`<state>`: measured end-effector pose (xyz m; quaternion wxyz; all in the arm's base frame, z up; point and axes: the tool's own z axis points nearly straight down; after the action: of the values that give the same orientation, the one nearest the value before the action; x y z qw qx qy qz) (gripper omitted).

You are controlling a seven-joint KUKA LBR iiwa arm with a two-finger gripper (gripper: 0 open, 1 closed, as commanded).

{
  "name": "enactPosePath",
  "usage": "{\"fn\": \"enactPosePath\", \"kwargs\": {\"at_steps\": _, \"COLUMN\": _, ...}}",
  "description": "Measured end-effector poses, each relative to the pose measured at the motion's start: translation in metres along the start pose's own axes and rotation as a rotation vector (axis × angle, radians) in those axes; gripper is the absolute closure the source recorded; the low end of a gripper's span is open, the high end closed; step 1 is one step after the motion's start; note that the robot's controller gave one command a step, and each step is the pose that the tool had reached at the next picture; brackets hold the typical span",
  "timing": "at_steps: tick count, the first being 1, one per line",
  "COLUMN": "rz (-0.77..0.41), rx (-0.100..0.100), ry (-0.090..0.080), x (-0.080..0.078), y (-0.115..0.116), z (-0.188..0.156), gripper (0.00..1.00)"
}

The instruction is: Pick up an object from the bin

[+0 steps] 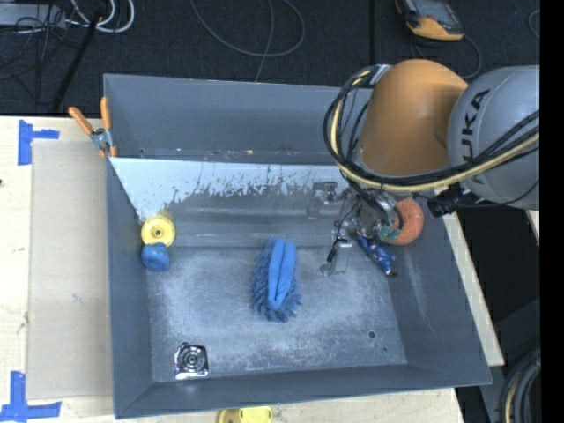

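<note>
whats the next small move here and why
Probably slide the pincer a little toward the view's left, over the blue brush. It hangs above bare bin floor between that brush and an orange ball; the brush lies alone in the open, while the ball sits tucked close under the arm.

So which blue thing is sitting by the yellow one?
The small round blue piece on the left, right below the yellow disc. The bigger fringed blue thing lies alone in the middle.
</note>
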<state>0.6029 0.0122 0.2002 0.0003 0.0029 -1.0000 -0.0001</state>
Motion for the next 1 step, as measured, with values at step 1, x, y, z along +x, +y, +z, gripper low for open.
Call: {"fn": "enactPosePath", "kwargs": {"at_steps": 1, "rz": -0.312, "rx": 0.001, "ry": -0.001, "x": 0.0019, "y": 0.0279, "z": 0.0257, "gripper": 0.0}}
